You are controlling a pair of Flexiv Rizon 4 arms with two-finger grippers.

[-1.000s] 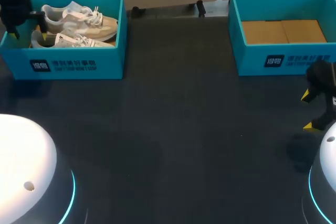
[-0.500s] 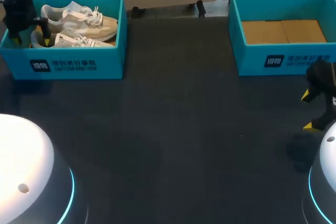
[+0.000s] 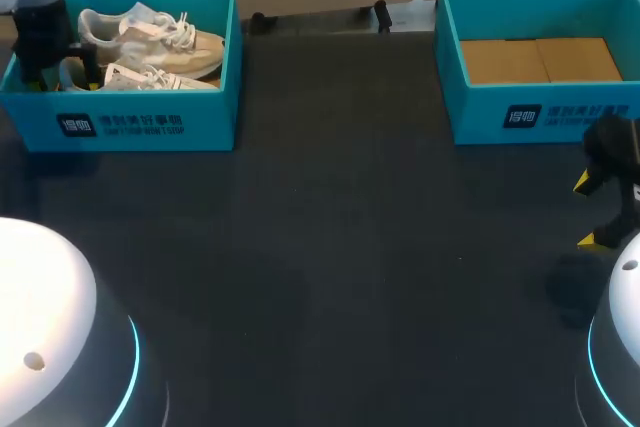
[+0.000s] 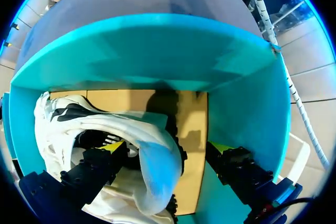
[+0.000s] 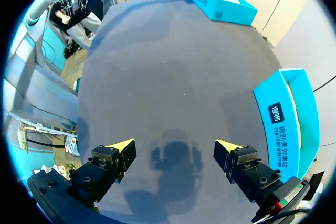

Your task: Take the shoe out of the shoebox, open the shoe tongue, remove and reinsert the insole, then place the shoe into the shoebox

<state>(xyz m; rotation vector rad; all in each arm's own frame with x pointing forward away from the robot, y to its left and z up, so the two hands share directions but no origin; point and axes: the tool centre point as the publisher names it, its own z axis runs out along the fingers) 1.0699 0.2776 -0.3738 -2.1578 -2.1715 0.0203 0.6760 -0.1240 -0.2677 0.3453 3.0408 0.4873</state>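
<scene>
In the left shoebox [image 3: 150, 119]: nearer shoe [image 3: 150, 79] along the front wall, far shoe [image 3: 150, 32] behind.
Left gripper [image 4: 168, 148]: spread astride the nearer shoe's heel, not yet pinching, apparently set for lifting out.
Right gripper [image 5: 176, 148]: spread, parked above bare table [image 3: 330, 227] near empty shoebox [image 3: 540, 112], out of the way.

The left shoebox [image 3: 150, 125] stands at the far left of the table [image 3: 330, 247], the right shoebox [image 3: 540, 112] at its far right. In the left one lie the near shoe [image 3: 150, 78] and, behind it, the far shoe [image 3: 150, 35]. The left gripper [image 4: 169, 147] is inside this box, at the near shoe's heel. The right gripper [image 3: 586, 212] hangs in front of the right shoebox.
</scene>
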